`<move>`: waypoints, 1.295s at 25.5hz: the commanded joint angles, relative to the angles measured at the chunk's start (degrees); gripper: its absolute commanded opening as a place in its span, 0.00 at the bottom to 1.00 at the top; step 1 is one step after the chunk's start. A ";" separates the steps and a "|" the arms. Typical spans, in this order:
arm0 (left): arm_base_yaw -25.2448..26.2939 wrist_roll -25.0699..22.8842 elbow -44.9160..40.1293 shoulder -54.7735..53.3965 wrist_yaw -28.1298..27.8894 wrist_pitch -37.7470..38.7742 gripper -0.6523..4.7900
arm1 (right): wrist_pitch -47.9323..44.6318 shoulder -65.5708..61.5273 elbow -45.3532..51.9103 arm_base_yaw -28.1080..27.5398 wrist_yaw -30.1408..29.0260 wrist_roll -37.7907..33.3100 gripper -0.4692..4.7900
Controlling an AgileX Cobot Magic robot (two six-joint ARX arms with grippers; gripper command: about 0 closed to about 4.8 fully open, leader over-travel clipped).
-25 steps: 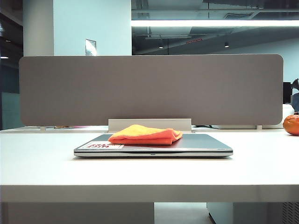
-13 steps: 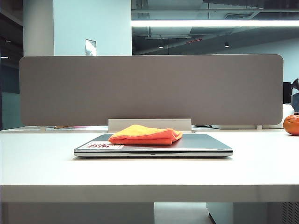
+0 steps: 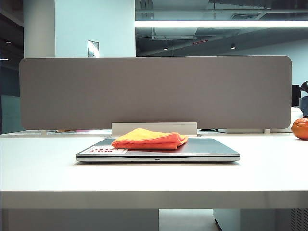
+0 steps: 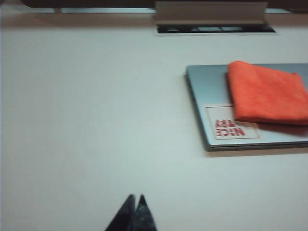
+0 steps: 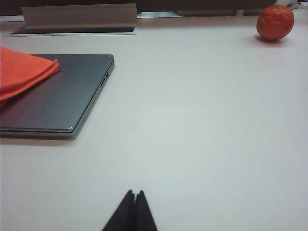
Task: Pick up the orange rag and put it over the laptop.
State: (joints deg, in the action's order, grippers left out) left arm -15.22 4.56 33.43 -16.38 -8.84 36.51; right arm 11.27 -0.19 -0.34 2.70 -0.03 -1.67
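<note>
the orange rag (image 3: 149, 139) lies folded on the closed lid of the laptop (image 3: 211, 148), covering only part of it, next to the white-and-red sticker (image 4: 232, 128) at one corner. the laptop sits flat on the white worktop (image 3: 154, 178) before a grey divider panel (image 3: 154, 91). an orange ball (image 5: 275, 22) rests well apart, near the far edge. the left gripper (image 4: 134, 211) hangs over bare worktop, jaws pressed together and empty; the picture is somewhat blurred. the right gripper (image 5: 133, 209) likewise has its jaws closed on nothing, beside the laptop.
</note>
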 commanded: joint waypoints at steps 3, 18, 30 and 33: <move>2.91 0.63 -7.52 0.13 -0.52 -9.07 0.11 | -0.57 0.04 0.22 0.07 -0.07 0.22 0.08; 18.78 2.97 -28.44 7.74 7.58 -32.44 0.11 | -0.57 0.07 0.22 0.04 -0.04 0.22 0.08; 18.10 2.91 -32.96 12.94 7.54 -29.97 0.11 | -0.57 0.07 0.22 0.04 -0.04 0.22 0.08; 16.13 0.63 -32.96 16.06 7.37 -26.47 0.11 | -0.57 0.07 0.22 0.04 -0.07 0.22 0.08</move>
State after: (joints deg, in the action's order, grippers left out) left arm 1.45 6.76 0.27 -1.13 -1.56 8.47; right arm 11.27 -0.16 -0.34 2.72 -0.03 -1.65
